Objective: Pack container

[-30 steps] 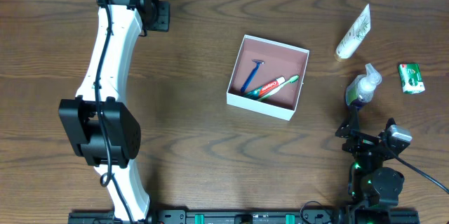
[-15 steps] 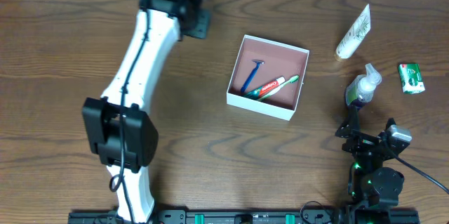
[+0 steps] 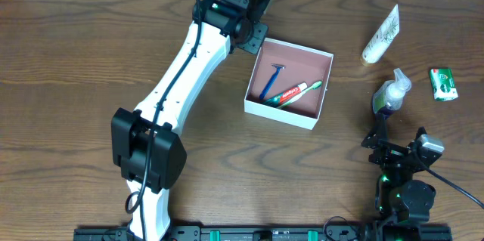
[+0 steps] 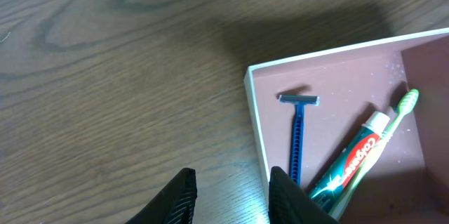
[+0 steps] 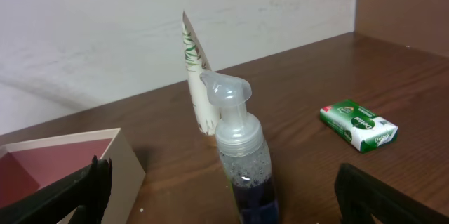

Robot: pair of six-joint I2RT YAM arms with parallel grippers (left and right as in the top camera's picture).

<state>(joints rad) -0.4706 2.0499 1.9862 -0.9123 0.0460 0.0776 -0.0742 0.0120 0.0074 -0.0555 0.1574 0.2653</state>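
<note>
Plainly, the container (image 3: 302, 66) sits near the middle of the table (image 3: 189, 143), open side up, and the left gripper (image 4: 230, 192) hangs just off its far-left corner as the overhead view shows it. From the left wrist camera we see that corner ahead and to the right of the fingers (image 4: 181, 190). The white wall runs down toward the right-hand finger of that picture, which overlaps the wall in view; whether it touches we cannot tell. The left gripper's jaws stand parted with only bare wood between them, and they carry nothing. The box is square, so we find no long axis. Its sides lie slightly skewed to the table's edges, with one corner toward the left gripper. Inside, on the pink floor, a blue razor (image 3: 272, 80) lies with its head toward the far wall. A toothpaste tube (image 3: 287, 94) and a green toothbrush (image 3: 305, 90) lie side by side, slanted from near-left to far-right. The right gripper (image 5: 222, 182) is spread wide and empty, well to the right of the container. A pump bottle (image 5: 242, 161) stands upright ahead of it. Beyond the bottle are a white tube (image 3: 381, 35) and a green soap packet (image 3: 443, 84).
</note>
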